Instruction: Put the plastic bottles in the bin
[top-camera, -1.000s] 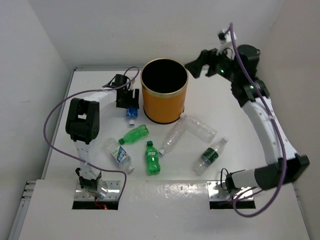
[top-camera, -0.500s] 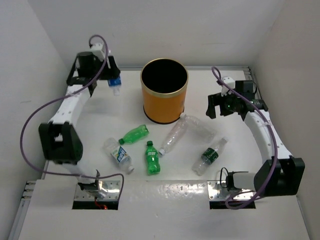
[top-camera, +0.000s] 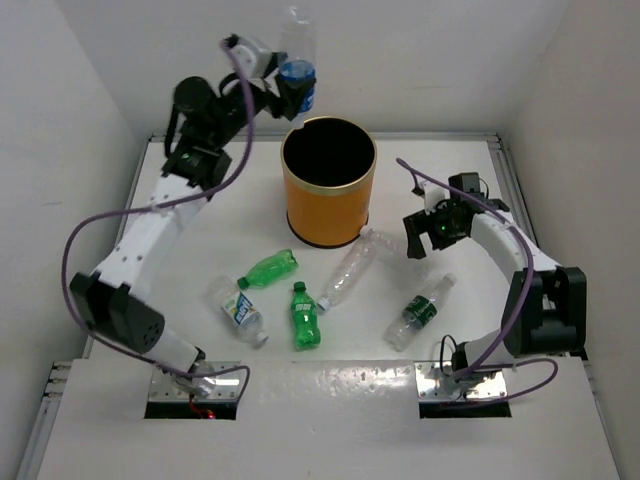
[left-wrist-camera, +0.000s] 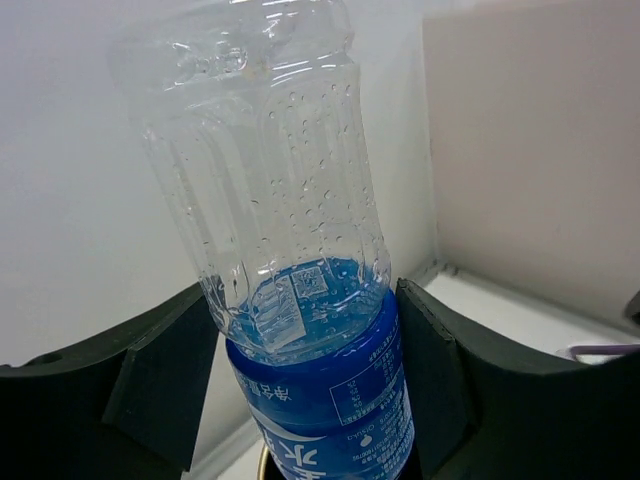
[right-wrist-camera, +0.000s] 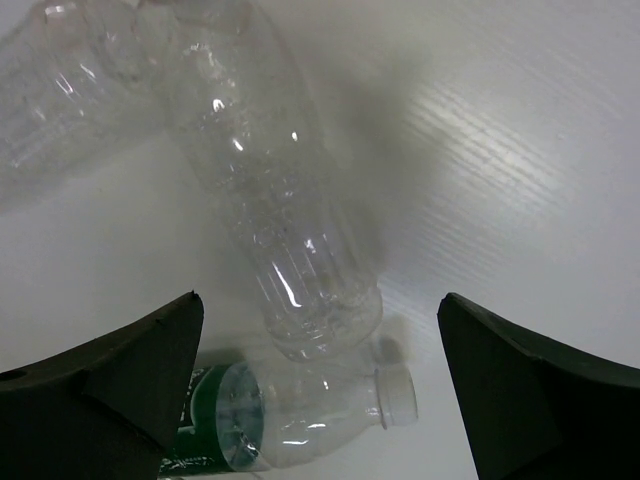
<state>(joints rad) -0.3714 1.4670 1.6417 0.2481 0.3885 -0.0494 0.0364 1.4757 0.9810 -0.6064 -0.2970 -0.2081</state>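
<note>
Bottles first: my left pincer (top-camera: 296, 88) is clamped on the blue-labelled bottle (top-camera: 297, 62), pads (left-wrist-camera: 160, 390) pressed to either side of its blue band, clear end up. Half a second ago I held it out to the left of the bin (top-camera: 328, 205), well apart from it. Now it hangs high by the bin's far-left rim, and a sliver of orange shows right under the bottle in my left wrist view (a second ago this pincer was down on the table (top-camera: 200, 250) at that bottle, beside the bin's wall). My right pincer (top-camera: 424, 234) stands wide with nothing between its fingers. A second ago it was high beyond the bin's right side, and it has since come down low over the table. A clear bottle (right-wrist-camera: 270, 200) lies straight ahead of it, and a green-labelled bottle (right-wrist-camera: 290, 415) lies crosswise just below that, white cap toward my right finger. Between my arms, a green bottle (top-camera: 268, 269), a second green bottle (top-camera: 303, 316), a white-labelled bottle (top-camera: 237, 310) and another clear one (top-camera: 345, 273) lie where they lay before.
</note>
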